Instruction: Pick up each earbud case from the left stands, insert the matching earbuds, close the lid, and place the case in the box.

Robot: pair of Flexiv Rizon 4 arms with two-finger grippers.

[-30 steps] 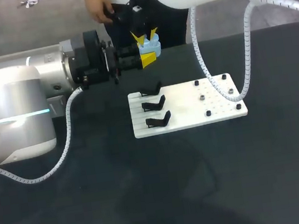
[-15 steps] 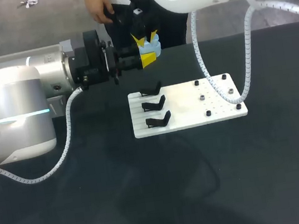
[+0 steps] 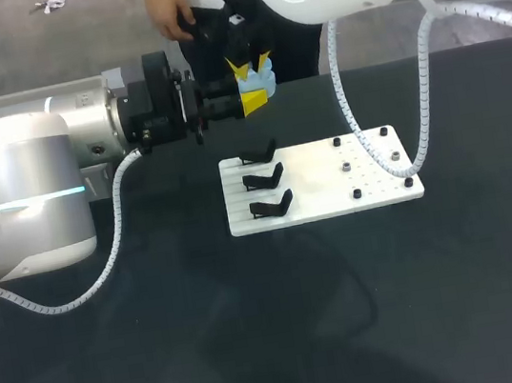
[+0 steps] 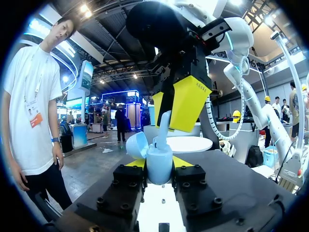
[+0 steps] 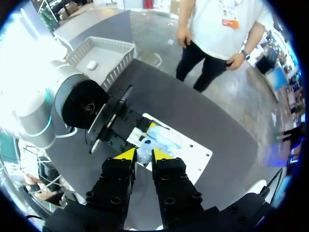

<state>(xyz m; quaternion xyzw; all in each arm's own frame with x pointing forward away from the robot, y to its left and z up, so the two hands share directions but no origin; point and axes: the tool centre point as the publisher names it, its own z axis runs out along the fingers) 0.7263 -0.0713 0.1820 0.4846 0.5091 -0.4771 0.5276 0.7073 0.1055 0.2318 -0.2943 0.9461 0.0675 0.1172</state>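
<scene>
The light-blue earbud case [image 3: 259, 79] hangs in the air over the far part of the table [image 3: 165, 359], just beyond the far-left corner of the white board [image 3: 379, 178]. Our left gripper [image 4: 159, 166] clamps its body from both sides and holds it upright, with the lid [image 4: 136, 144] tipped open to one side. We judge that this keeps the mouth of the case facing up for loading.

Our right gripper [image 5: 143, 155] comes straight down onto it, its fingers narrow. They seem to pinch a pale earbud [image 4: 164, 124], whose head end points down at the open case. The step in hand looks like seating that earbud, with the lid not yet shut.

On the board's left side the three black stands [image 3: 264, 178] are all empty. A few small pegs [image 3: 345, 168] dot its right side, and we cannot tell whether any earbuds remain there.

The grey box [image 5: 104, 50] sits off to the far left, behind our left arm. A small white object [image 5: 91, 64] lies in it, too small for us to name. The box is on the side of the arm that holds the case, which should make the later drop short.
</scene>
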